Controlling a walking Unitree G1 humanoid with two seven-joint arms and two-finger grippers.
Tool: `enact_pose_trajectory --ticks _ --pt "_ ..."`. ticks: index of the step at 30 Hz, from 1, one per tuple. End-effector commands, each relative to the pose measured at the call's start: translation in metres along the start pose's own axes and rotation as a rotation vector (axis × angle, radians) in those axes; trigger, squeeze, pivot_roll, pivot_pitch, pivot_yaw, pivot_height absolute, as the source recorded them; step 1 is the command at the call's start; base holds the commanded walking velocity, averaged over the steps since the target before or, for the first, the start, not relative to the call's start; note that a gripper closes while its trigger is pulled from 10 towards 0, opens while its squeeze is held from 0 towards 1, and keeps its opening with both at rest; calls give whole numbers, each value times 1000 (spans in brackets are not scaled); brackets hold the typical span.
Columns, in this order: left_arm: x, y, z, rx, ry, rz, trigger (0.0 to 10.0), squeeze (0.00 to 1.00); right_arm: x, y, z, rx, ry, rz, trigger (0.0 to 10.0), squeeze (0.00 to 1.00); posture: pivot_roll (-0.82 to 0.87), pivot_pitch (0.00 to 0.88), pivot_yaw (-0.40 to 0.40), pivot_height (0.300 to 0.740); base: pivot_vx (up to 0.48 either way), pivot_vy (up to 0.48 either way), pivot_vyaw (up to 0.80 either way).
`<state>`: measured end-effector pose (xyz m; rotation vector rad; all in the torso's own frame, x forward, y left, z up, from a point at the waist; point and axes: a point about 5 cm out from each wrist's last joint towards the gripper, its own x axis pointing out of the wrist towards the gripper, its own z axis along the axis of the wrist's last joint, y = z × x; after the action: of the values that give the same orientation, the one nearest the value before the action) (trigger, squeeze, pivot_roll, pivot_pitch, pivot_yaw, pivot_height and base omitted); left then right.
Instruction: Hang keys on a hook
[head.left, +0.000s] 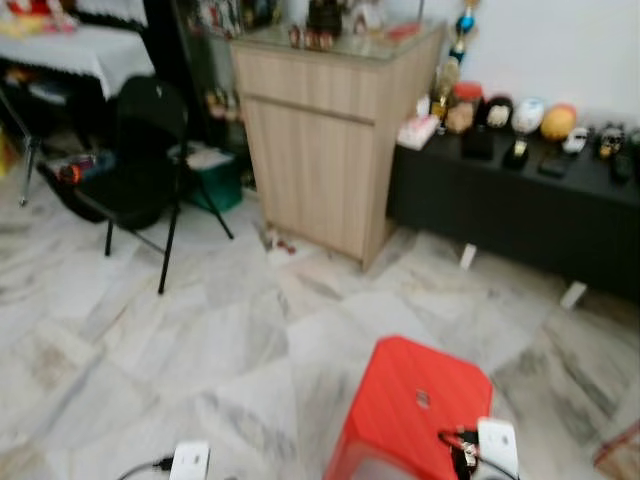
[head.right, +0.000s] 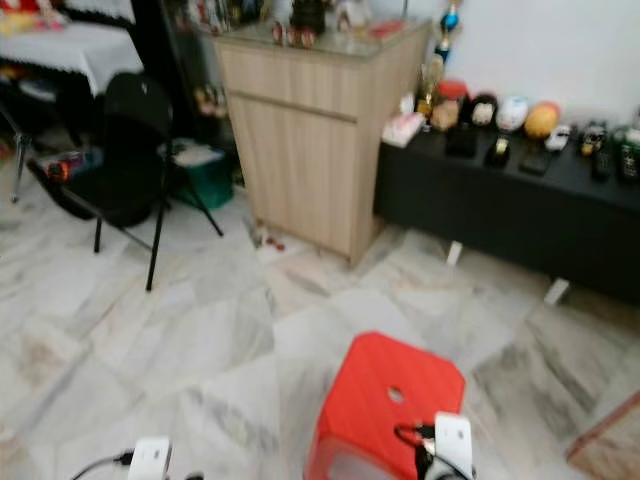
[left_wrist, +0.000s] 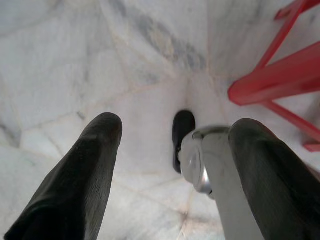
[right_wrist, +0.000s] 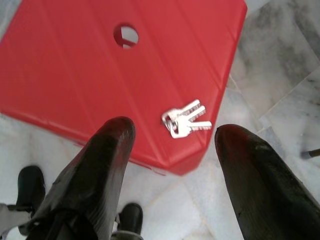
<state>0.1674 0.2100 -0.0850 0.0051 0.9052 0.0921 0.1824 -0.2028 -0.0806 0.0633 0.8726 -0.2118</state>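
Note:
A small bunch of silver keys (right_wrist: 184, 120) lies flat on the top of a red plastic stool (right_wrist: 75, 75), near one corner. My right gripper (right_wrist: 175, 131) hangs open just above the keys, one black finger on each side, not touching them. From the head view the red stool (head.left: 410, 400) stands on the marble floor right in front of me. My left gripper (left_wrist: 177, 127) is open with nothing in it, pointing down at the floor beside the stool's red legs (left_wrist: 270, 80).
A tall wooden cabinet (head.left: 320, 140) stands ahead. To its right is a low black bench (head.left: 520, 215) with ornaments, and to its left a black folding chair (head.left: 140, 150). A table with a white cloth (head.left: 80, 50) is at the far left. Open marble floor (head.left: 200, 330) lies between.

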Motion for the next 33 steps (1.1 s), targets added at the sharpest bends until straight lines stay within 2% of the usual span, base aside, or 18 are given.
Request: enact_pose_trajectory --ticks 1,16,26,31,33 --pt "1 -4 0 5 4 -12 10000 0 -1 -4 -3 14 4 -12 10000 0 79 0 -53 740 0 0 0" --pt "0 -4 0 7 3 -14 10000 0 0 0 1 22 -14 -8 10000 0 79 0 -52 740 0 0 0" --pt "0 -4 0 9 3 -16 10000 0 1 2 4 -13 -21 0 10000 0 79 0 -53 740 0 0 0" --pt "0 -4 0 8 3 -17 10000 0 1 3 6 -10 -27 -1 10000 0 77 0 -52 740 0 0 800" --pt "0 -4 0 8 3 -17 10000 0 1 2 6 1 -28 -5 10000 0 77 0 -52 740 0 0 0"
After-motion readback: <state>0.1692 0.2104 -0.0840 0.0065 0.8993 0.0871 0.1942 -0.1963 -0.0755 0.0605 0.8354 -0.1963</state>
